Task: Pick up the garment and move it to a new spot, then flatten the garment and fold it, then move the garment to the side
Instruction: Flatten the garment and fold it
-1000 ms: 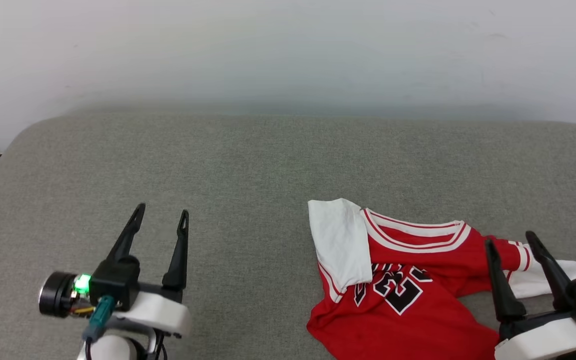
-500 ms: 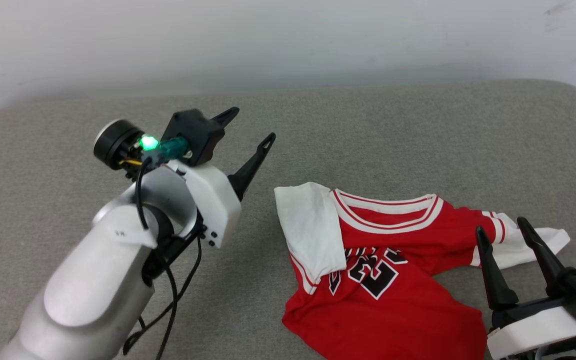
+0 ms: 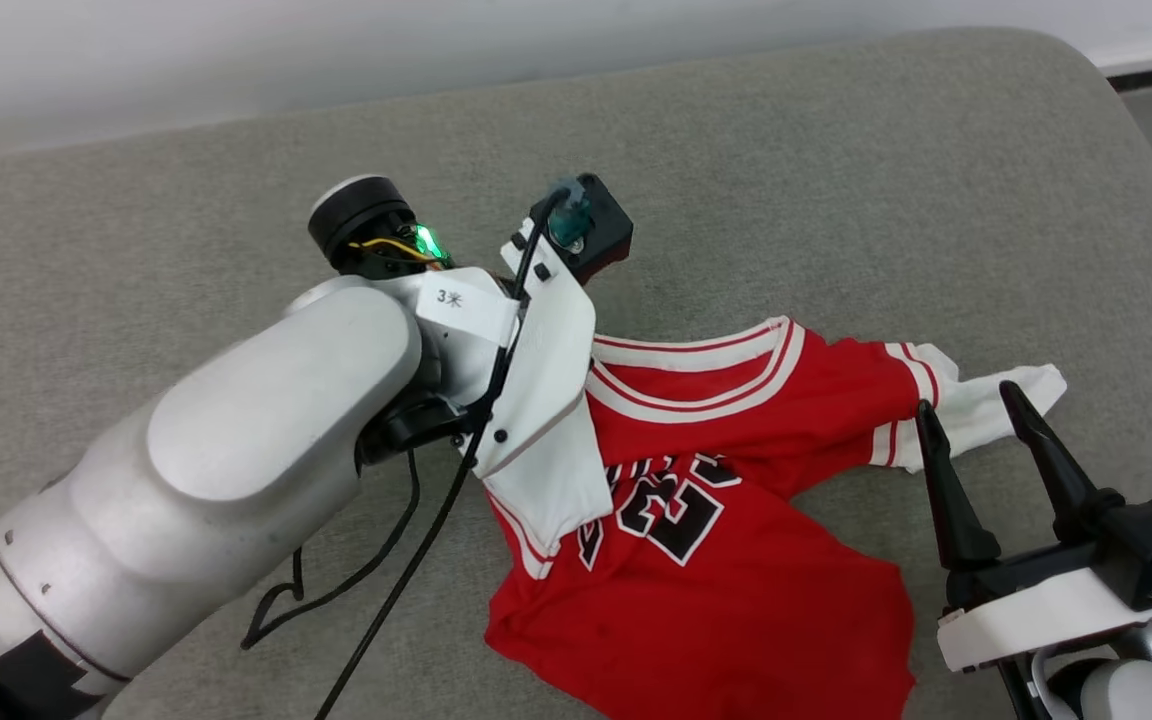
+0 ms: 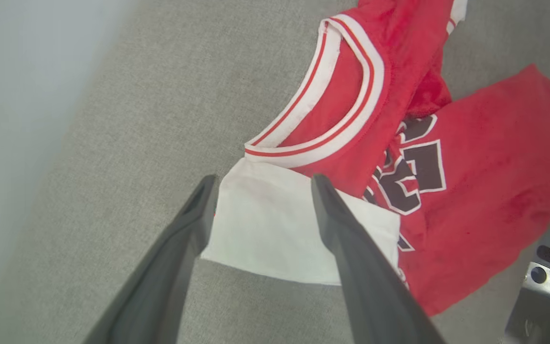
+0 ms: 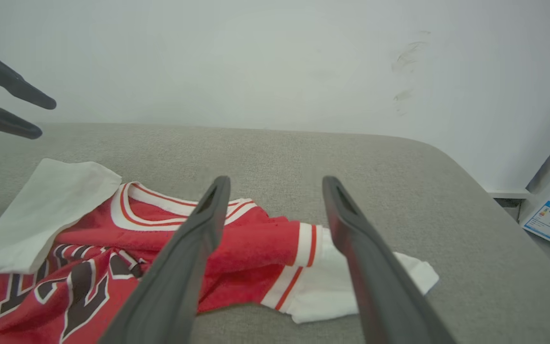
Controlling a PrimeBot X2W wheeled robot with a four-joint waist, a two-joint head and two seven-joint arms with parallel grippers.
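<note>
Barely begun: the garment lies crumpled, unlifted (left pincer wide above its sleeve, right pincer wide nearby).

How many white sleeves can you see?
2. One sleeve is folded over the garment's chest, by the left gripper; the other sleeve lies by the right gripper.

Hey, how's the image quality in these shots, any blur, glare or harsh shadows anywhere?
Head view: soft, even light, the jersey sharp, only faint shadows, a green indicator light glowing. Left wrist view: the left claw looks soft close to the lens, the jersey crisp. Right wrist view: the right claw similarly soft, no glare.
</note>
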